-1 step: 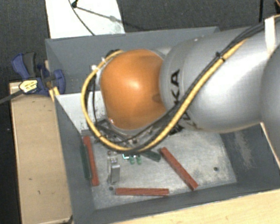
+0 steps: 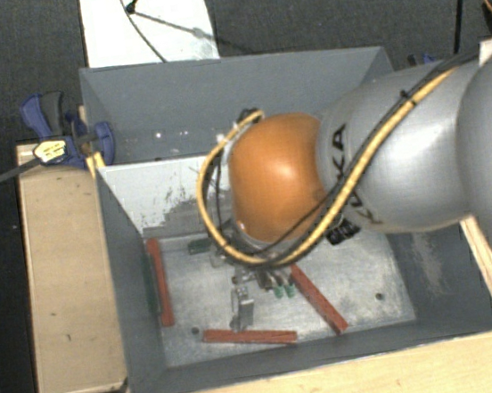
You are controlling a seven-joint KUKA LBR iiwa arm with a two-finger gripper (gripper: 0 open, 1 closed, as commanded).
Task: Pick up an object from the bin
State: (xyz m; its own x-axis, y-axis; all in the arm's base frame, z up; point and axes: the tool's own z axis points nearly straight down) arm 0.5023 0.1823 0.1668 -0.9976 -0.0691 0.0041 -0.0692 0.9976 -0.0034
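My gripper (image 2: pixel 242 309) hangs low over the middle of the bin floor, under the orange dome on the wrist. Just below its tip a long red stick (image 2: pixel 249 336) lies flat near the front wall, apart from the gripper. A second red stick (image 2: pixel 319 299) lies at a slant just to the right, its upper end hidden under the wrist. Nothing shows in the gripper's grasp.
A third red stick (image 2: pixel 160 283) lies along the left wall with a dark green strip (image 2: pixel 149 281) beside it. The arm and its dome hide the back middle of the floor. Bare floor shows at the right (image 2: pixel 373 273).
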